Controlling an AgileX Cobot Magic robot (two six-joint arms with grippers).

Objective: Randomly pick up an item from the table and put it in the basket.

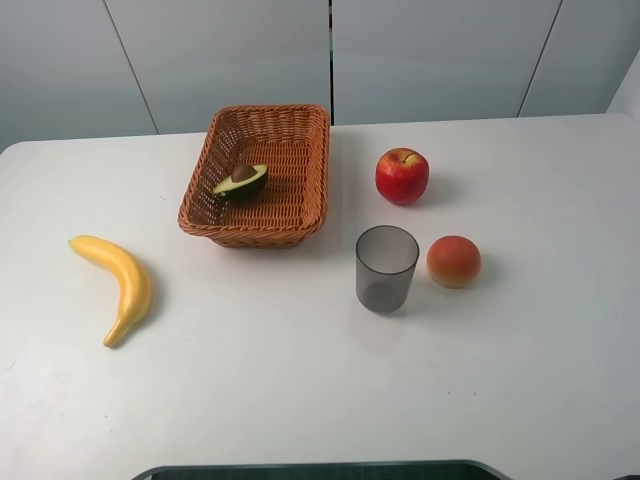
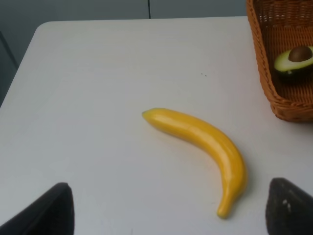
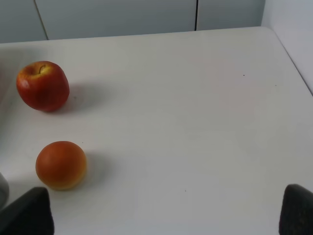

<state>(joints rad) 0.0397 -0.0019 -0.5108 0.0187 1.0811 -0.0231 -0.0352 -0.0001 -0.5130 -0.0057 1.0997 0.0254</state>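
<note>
No writing, label, brand mark, number or sign could be read anywhere in the three views.

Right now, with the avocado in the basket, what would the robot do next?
Probably nothing more than stay back: the halved avocado already lies inside the basket, and both end effectors hang open and empty, the left over the banana.
</note>
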